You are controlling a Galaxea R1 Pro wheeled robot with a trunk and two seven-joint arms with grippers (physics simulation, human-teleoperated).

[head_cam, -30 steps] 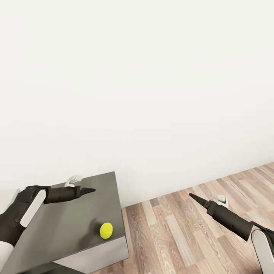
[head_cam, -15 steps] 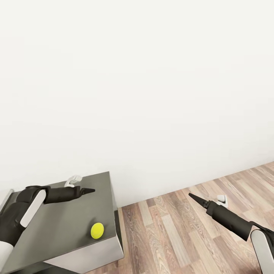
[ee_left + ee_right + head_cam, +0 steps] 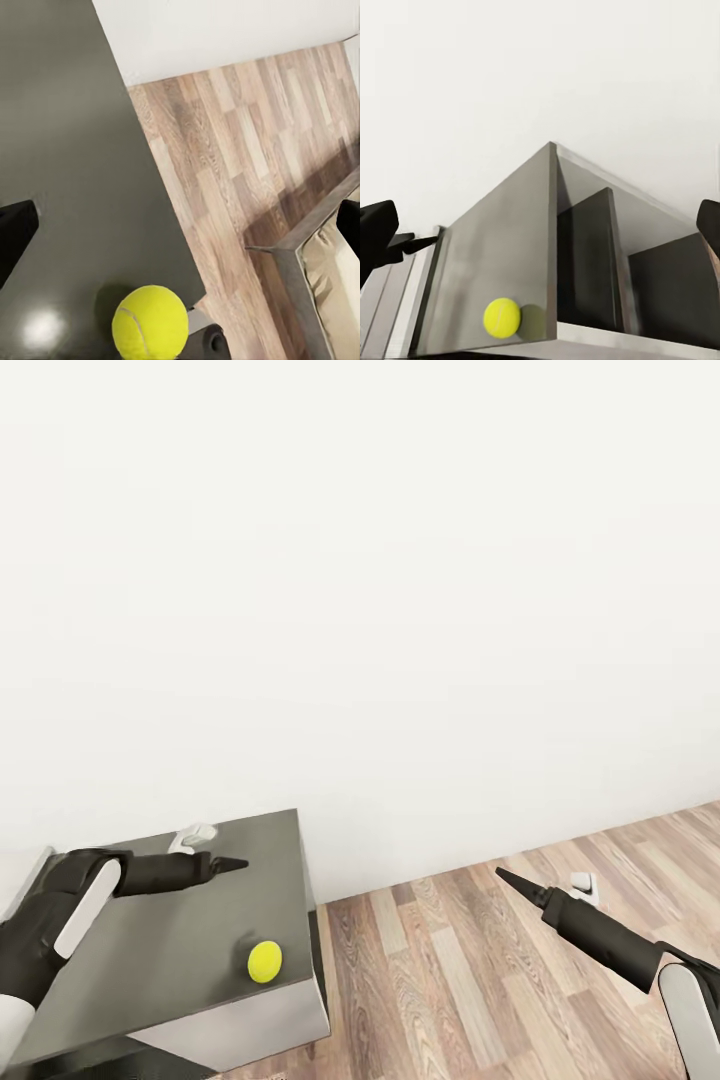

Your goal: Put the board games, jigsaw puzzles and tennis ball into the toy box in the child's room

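Shifted slightly since before, the view shows the ball (image 3: 265,961) near-right of the nearer, wide-open left gripper (image 3: 232,863); right gripper (image 3: 510,879) also wide.

— What's open around the ball (image 3: 265,961)?
— I see bare dark tabletop (image 3: 150,950) on every side of it at the lower left of the frame; nothing stands beside it. It sits near the table's right edge.
— And past that edge?
— Open plank floor (image 3: 470,960) across the lower right. The white wall (image 3: 400,610) closes off the far side, right behind the table.
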